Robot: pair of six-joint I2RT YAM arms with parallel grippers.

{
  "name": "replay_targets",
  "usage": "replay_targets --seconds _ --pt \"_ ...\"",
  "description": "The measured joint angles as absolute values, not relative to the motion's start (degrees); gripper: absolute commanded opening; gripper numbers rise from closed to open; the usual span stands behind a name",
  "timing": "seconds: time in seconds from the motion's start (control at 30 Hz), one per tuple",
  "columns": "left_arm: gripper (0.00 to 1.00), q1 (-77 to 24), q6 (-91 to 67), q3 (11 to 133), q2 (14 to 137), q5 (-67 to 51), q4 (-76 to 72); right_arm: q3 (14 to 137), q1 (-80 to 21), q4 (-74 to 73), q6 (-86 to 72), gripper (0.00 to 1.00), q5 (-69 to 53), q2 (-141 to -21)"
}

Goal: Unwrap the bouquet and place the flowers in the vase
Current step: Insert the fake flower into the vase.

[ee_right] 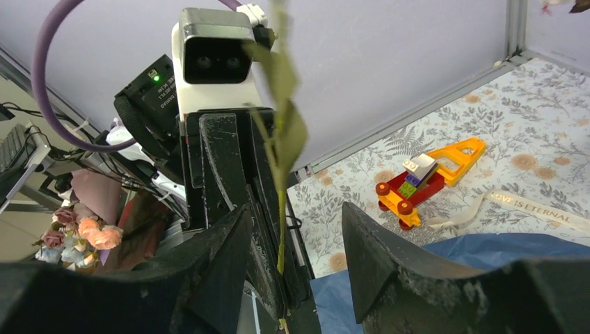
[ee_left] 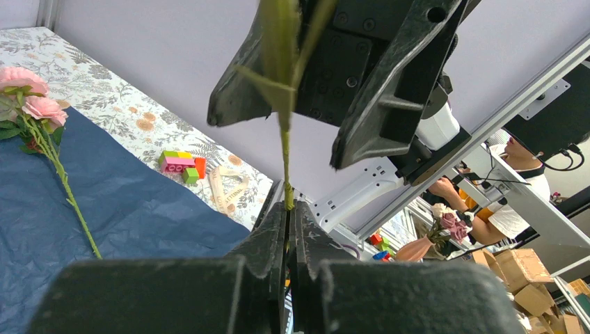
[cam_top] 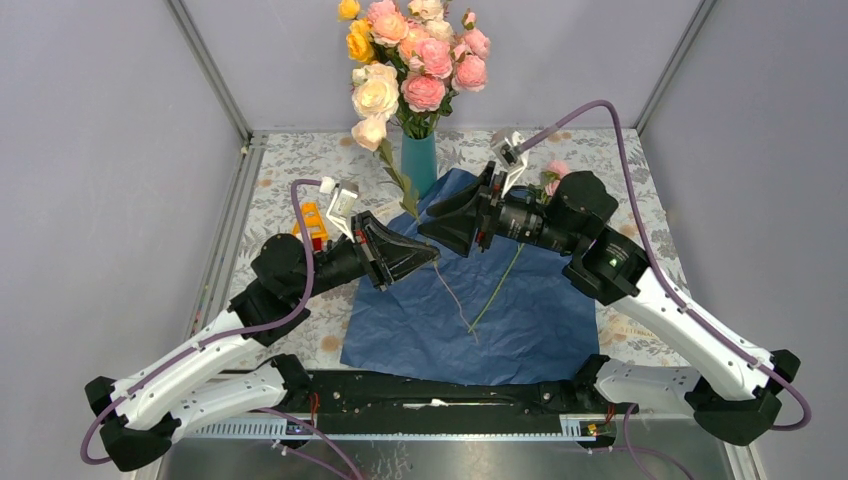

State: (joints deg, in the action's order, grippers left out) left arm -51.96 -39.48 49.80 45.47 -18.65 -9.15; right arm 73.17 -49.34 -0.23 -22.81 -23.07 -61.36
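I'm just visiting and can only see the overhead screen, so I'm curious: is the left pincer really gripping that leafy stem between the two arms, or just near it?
Observer: Gripping it. The left wrist camera shows the left pincer shut on the thin green stem.
Operator: And the right one?
Observer: Its own camera shows the right pincer open, with the stem running up through the gap between its fingers.

From here I see plain lavender-grey walls (cam_top: 90,150) boxing in a tabletop (cam_top: 300,160) under a floral-print cloth, with aluminium posts (cam_top: 208,68) at the back corners. Lighting looks even. Beyond the frame, cardboard boxes (ee_left: 522,268) are stacked.
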Motion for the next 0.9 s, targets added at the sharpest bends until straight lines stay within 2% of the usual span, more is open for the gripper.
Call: replay_targets --seconds 0.17,0.37,0.5,0.6,0.67,0.73,0.77,0.9 --pt "0.0 -52.0 -39.2 49.8 45.5 -18.5 -9.1 74.7 -49.7 -1.5 -22.9 0.52 -24.3 -63.6" --pt "0.0 -52.0 -38.9 49.8 45.5 -18.4 -8.8 75.6 -50.0 -2.2 -23.0 0.37 -25.2 -65.2" --pt "0.0 -52.0 -38.8 49.8 45.5 -18.0 -7.6 75.7 -50.0 -2.3 -23.2 0.23 -25.3 -65.5" --pt "0.0 -52.0 -38.8 49.8 45.5 -17.6 -6.9 75.7 -50.0 -2.4 -23.2 0.0 -25.7 -65.6" --pt "0.13 -52.0 -38.8 49.8 45.5 -17.3 -6.7 75.8 -50.1 -2.4 -23.1 0.0 -25.8 -65.6" --pt "0.4 -52.0 -38.4 49.8 45.5 -17.0 -6.5 75.9 -50.1 -2.8 -22.9 0.0 -25.8 -65.6" --pt "0.5 -52.0 -38.4 49.8 45.5 -16.7 -6.3 75.9 -50.1 -2.9 -22.8 0.0 -25.8 -65.5" --pt "0.78 -52.1 -37.8 49.8 45.2 -15.1 -3.9 75.9 -50.1 -4.2 -21.4 0.0 -25.1 -64.9"
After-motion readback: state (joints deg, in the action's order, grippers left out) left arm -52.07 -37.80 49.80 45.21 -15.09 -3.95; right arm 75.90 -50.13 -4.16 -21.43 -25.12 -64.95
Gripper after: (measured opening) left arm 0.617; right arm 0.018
